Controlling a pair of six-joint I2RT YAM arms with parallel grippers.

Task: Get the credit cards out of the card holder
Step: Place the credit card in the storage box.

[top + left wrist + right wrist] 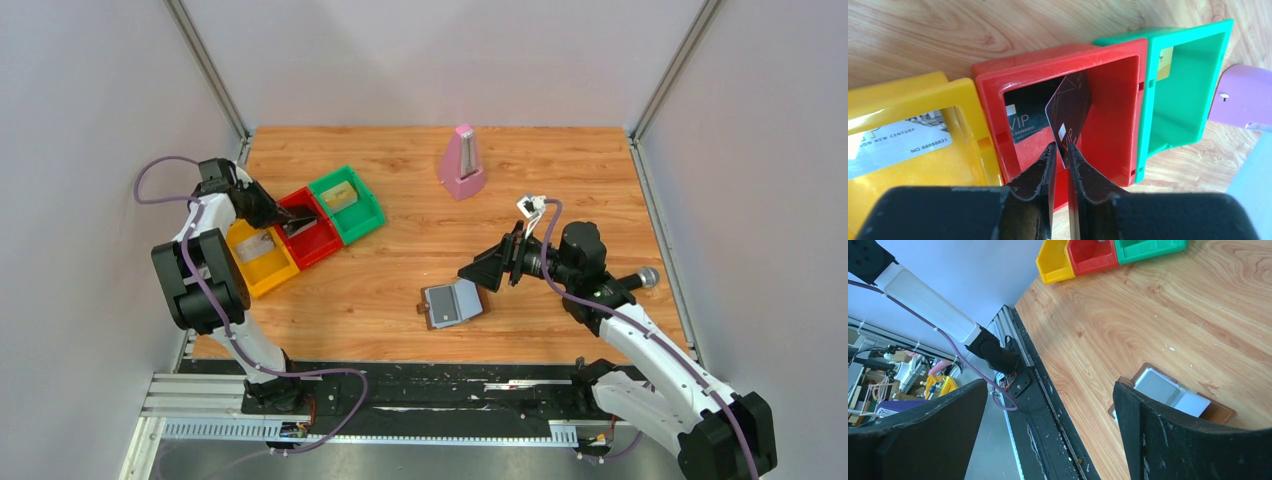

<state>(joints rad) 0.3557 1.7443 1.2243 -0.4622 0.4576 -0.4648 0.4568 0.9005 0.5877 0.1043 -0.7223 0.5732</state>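
The card holder [452, 303] lies open on the table [580, 190], toward the near edge. A grey panel [1158, 387] and a white panel [1194, 404] show inside it; whether either is a card cannot be told. The right claw [470, 272] hangs just beside the holder, jaws spread wide, holding nothing.

Farther out on the left, three trays stand side by side. The left claw [1062, 146] is over the red tray [1058, 55]. Its jaws stand narrow with the lower edge of a tilted dark card [1070, 107] between them. Whether they clamp the card or only flank it cannot be told. A second dark card [1023, 120] lies flat in the same tray. The yellow tray [923, 95] holds a silver card [898, 145]; the green tray [1188, 30] holds a gold card [1164, 62].

Caution: a tilted card let go here can lean against the tray wall or tip over it into the green tray. Nothing pins the holder down, so a pull on a tight card can drag it across the table.
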